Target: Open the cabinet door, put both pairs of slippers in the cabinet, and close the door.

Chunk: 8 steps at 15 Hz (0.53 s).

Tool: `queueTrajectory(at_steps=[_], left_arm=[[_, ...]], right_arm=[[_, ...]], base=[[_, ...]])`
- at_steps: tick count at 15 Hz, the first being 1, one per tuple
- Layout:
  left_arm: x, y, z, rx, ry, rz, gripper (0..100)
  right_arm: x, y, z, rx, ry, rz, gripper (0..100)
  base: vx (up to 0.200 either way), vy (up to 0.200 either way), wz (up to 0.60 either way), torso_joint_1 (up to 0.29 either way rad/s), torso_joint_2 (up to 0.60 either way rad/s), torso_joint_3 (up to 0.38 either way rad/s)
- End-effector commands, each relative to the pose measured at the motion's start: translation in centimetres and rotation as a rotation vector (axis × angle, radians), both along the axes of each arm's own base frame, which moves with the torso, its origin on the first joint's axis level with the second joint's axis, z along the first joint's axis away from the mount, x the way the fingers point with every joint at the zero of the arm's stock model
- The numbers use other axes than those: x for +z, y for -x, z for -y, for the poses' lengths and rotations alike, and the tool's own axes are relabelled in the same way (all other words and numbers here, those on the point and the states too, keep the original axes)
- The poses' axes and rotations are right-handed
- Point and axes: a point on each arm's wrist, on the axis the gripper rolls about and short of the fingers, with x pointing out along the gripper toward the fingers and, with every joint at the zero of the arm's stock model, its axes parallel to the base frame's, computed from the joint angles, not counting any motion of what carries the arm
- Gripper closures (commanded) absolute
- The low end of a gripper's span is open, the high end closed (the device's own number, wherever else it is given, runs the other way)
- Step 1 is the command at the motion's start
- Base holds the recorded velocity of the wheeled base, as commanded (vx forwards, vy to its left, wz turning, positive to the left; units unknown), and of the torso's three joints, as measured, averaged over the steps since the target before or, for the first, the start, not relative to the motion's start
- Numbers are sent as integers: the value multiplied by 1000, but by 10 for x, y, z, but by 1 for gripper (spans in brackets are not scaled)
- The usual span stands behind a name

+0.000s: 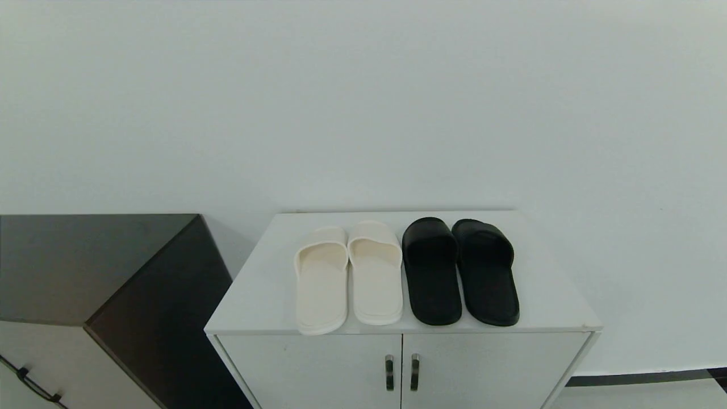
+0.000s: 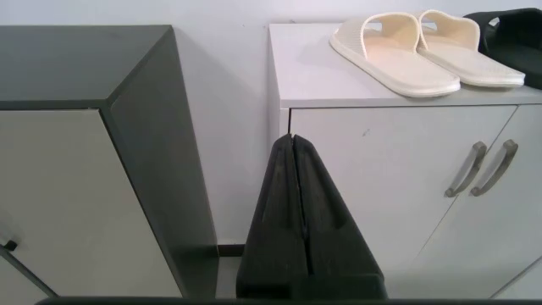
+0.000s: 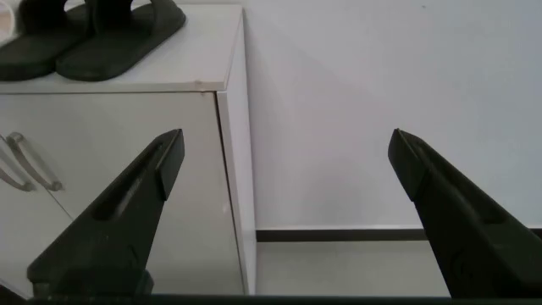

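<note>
The fingers of the left gripper point(image 2: 293, 140) were clenched, those of the right gripper point(image 3: 286, 140) released. The cream foam slippers point(image 1: 347, 278), laid at the front edge of the white cabinet point(image 1: 483, 369), could be knocked off during door-opening.

The head camera looks forward and down on the white cabinet point(image 1: 255, 301), its top surface and door handles point(image 1: 389, 372). The left wrist camera sits lower, behind the left arm's jaws, which press together, facing the doors. The cream slippers point(image 2: 423, 51) lie higher, beyond the jaws. The right wrist camera looks between the right arm's jaws, spread wide, at the cabinet's right edge, with the black slippers point(image 3: 93, 34) higher beyond. All share the top surface.
</note>
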Motion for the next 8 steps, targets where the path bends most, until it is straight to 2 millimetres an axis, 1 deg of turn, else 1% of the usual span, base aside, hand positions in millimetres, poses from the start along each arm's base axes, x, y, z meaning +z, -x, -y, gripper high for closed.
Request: queueTrajectory(at_steps=[1,8], left_arm=[[0,0,0,0,1,-1,100],[0,0,0,-3,-1,-1,100]], right_arm=[[0,0,0,-2,14,-1,0],[1,0,1,-26,6,4,0]], base=[[0,0,0,0,0,0],[0,0,0,0,0,0]])
